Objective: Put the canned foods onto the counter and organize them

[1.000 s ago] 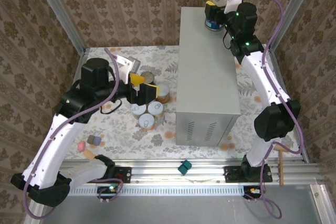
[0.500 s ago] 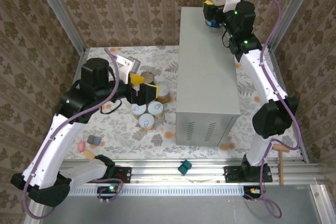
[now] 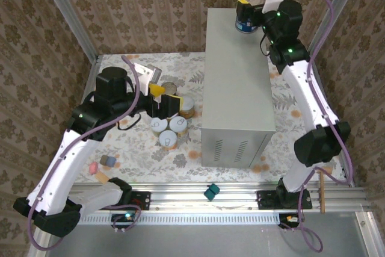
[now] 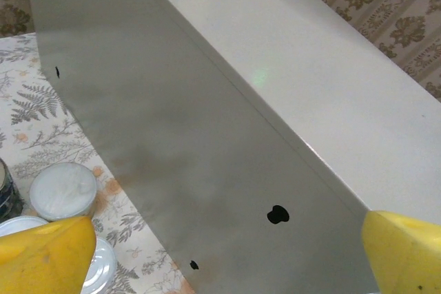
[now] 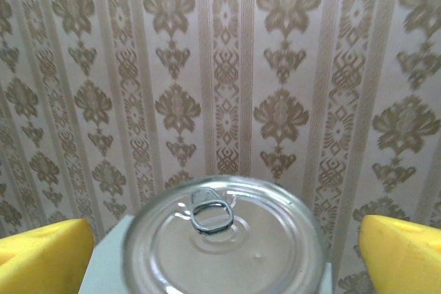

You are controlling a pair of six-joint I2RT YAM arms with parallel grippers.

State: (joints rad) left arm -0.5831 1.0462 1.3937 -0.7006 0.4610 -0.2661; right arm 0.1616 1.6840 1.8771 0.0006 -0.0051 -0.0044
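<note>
Blue-label can (image 3: 248,23) is stood upright – axis vert., pull-tab up – on counter (image 3: 234,82), far-right corner; right gripper (image 5: 220,256) spread wide around it, unclamped; left gripper (image 4: 224,253) wide open, empty, by short tins (image 3: 169,126).

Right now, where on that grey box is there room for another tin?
The flat top of the tall light grey metal box is bare from the blue-labelled metal-topped can at its far right corner to the near edge. Crowded: the white-lidded tins on the floor left of it.
</note>
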